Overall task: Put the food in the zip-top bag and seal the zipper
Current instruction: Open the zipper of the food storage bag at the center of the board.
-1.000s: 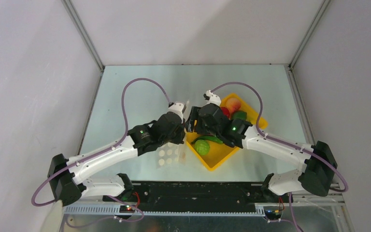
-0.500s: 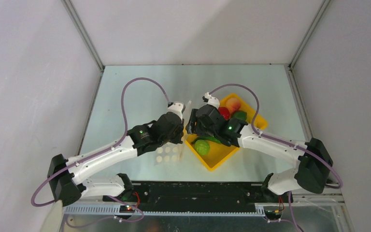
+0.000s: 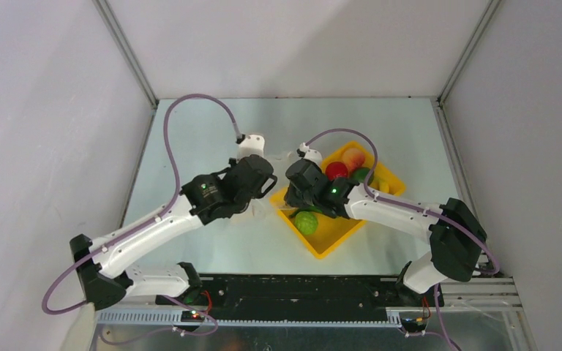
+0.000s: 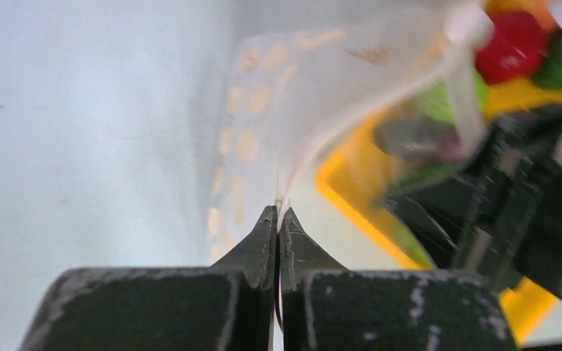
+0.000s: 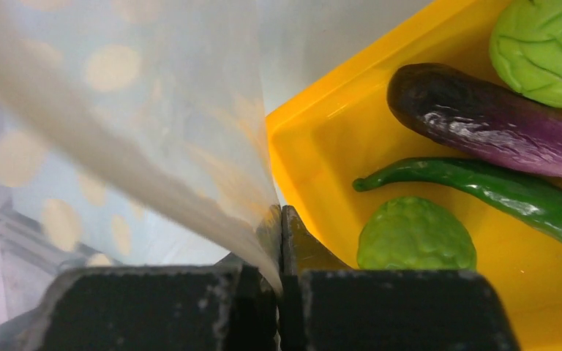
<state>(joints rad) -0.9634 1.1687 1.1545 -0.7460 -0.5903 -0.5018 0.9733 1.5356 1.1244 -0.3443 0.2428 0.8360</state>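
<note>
Both pairs of fingers are clenched on the zip-top bag [image 4: 278, 110]: the left fingers [image 4: 272, 225] and the right fingers [image 5: 288, 224] each pinch an edge of its film, holding it above the bench [image 3: 205, 139] just beside the yellow tray [image 5: 336, 146], where the food [image 5: 416, 234] lies.

Clear flat plastic bag [image 5: 117, 73] is showing pale round dots; yellow rectangular tray [image 5: 322, 146] is carrying glossy purple eggplant [image 5: 483, 121], green chili pepper [image 5: 512, 194].
</note>
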